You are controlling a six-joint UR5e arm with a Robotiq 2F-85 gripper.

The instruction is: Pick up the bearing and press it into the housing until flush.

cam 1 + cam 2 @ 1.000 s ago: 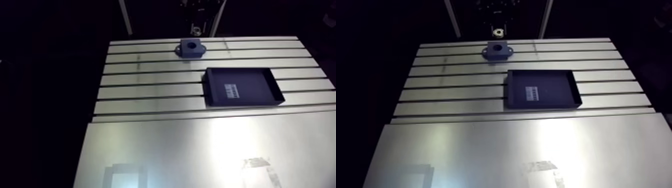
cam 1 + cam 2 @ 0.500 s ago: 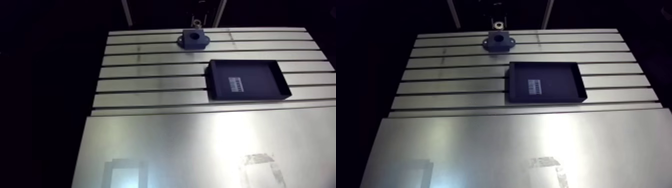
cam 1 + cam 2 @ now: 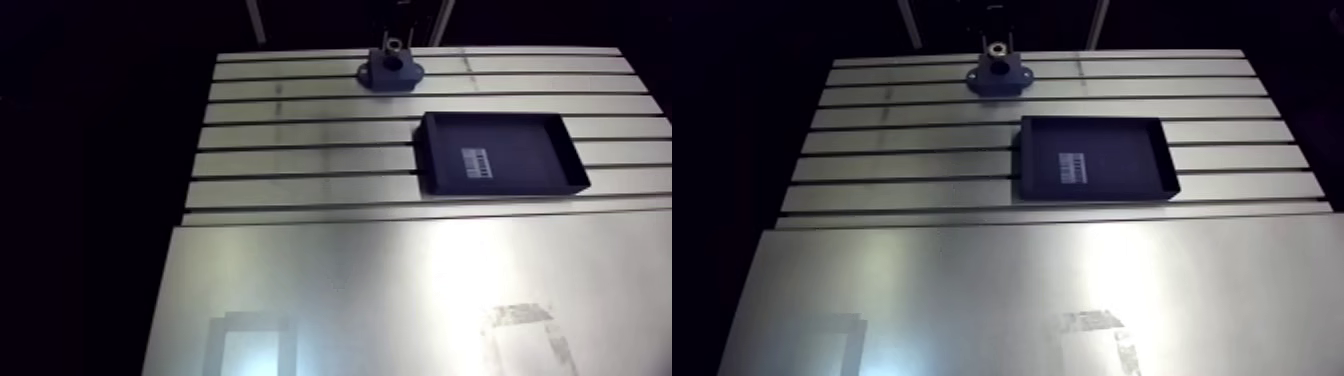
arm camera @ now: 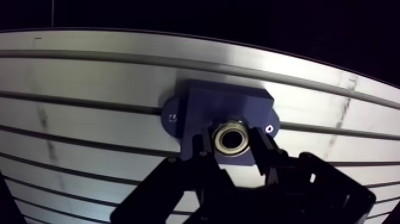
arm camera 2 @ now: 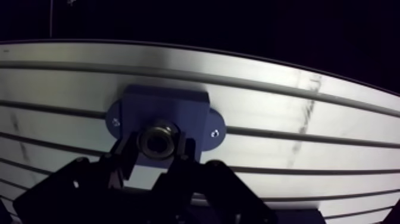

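In the wrist view my gripper (image 4: 232,139) is shut on the bearing (image 4: 232,136), a small metal ring with a dark bore, pinched between the two black fingers (image 4: 201,148). Right under it sits the dark blue housing (image 4: 202,110), a block with two screw ears on the slotted table (image 4: 89,77). The bearing covers the housing's bore, and I cannot tell whether they touch. In the arm view the housing (image 3: 391,72) stands at the table's far edge with the bearing (image 3: 395,46) just above it; the gripper itself is lost in the dark.
A shallow black tray (image 3: 500,152) with a white label lies to the right of the housing and nearer the camera. A smooth metal plate (image 3: 400,300) covers the near half of the table. The far table edge runs just behind the housing.
The arm camera has shifted, so the whole picture moved. Against the housing, the bearing in the gripper has come down closer to the top of the block.
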